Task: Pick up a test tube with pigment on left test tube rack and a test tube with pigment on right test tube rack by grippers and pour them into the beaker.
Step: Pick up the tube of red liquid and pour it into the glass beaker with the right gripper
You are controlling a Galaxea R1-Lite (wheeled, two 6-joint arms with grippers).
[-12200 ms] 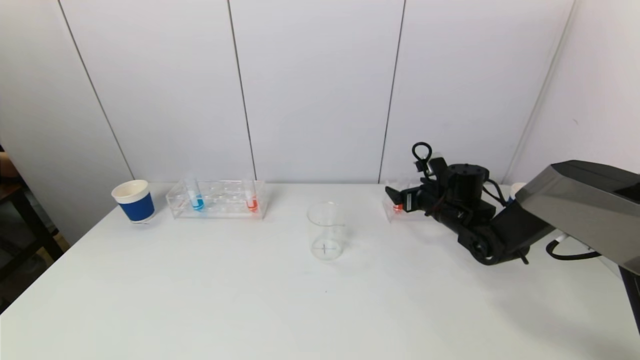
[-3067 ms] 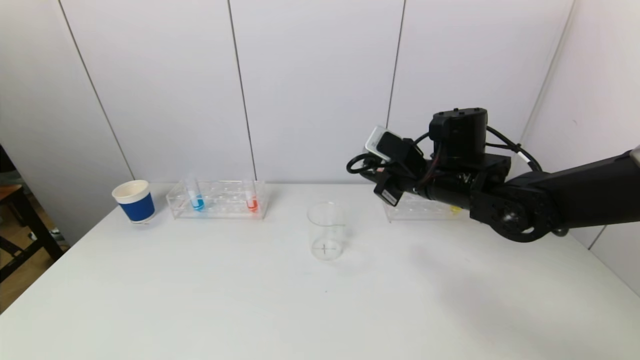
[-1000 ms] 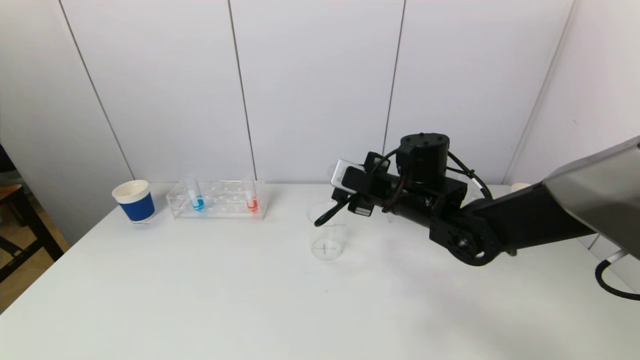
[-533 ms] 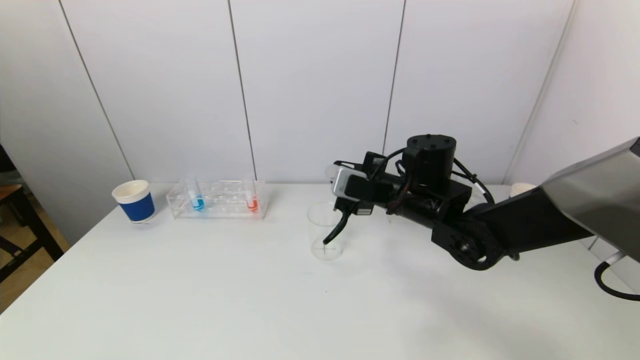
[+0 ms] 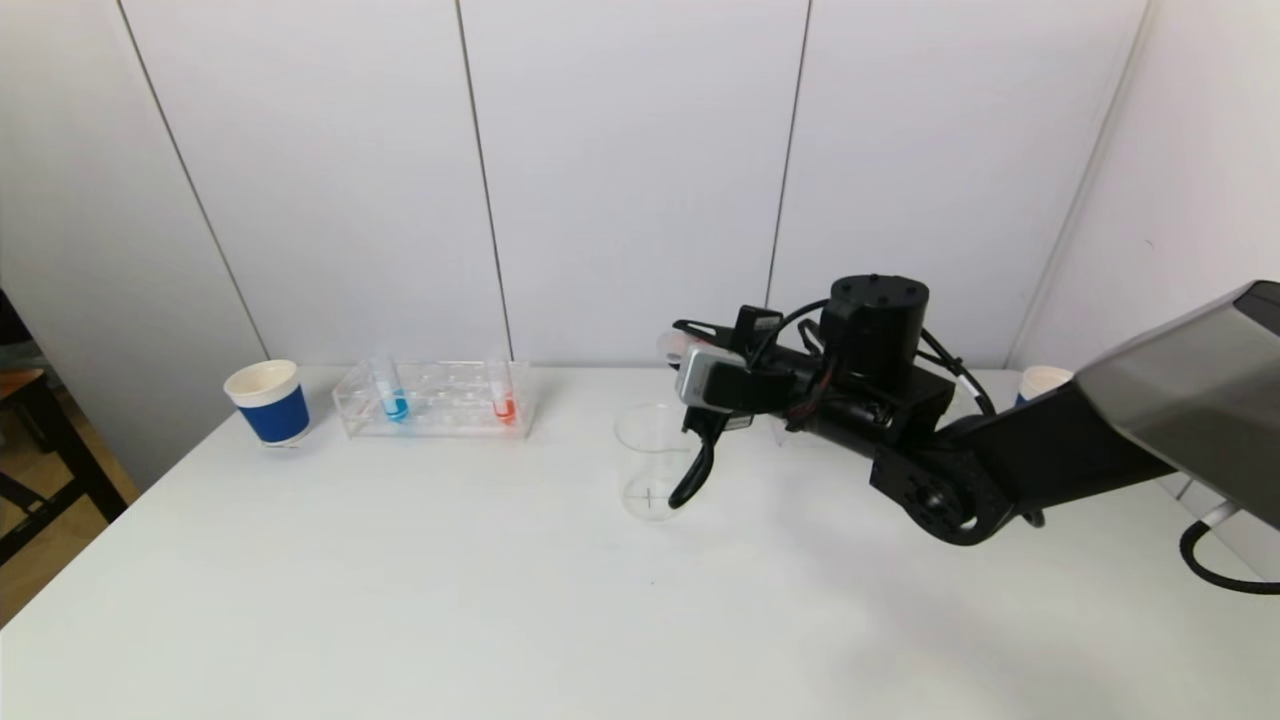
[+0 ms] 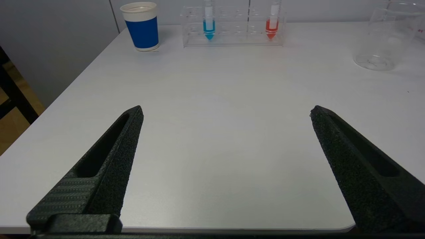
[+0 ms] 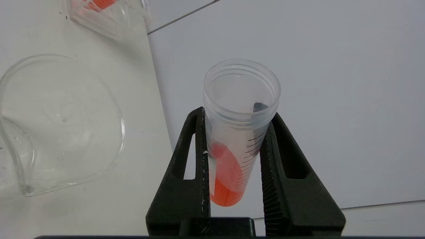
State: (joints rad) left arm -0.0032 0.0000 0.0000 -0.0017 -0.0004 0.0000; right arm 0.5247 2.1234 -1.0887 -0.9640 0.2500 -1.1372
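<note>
Ribbed clear tube (image 7: 239, 132), orange pigment

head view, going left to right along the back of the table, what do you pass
blue paper cup → left test tube rack with a blue-pigment tube then a red-pigment tube → glass beaker → right hand shut on a tube → second paper cup at the far right
</note>
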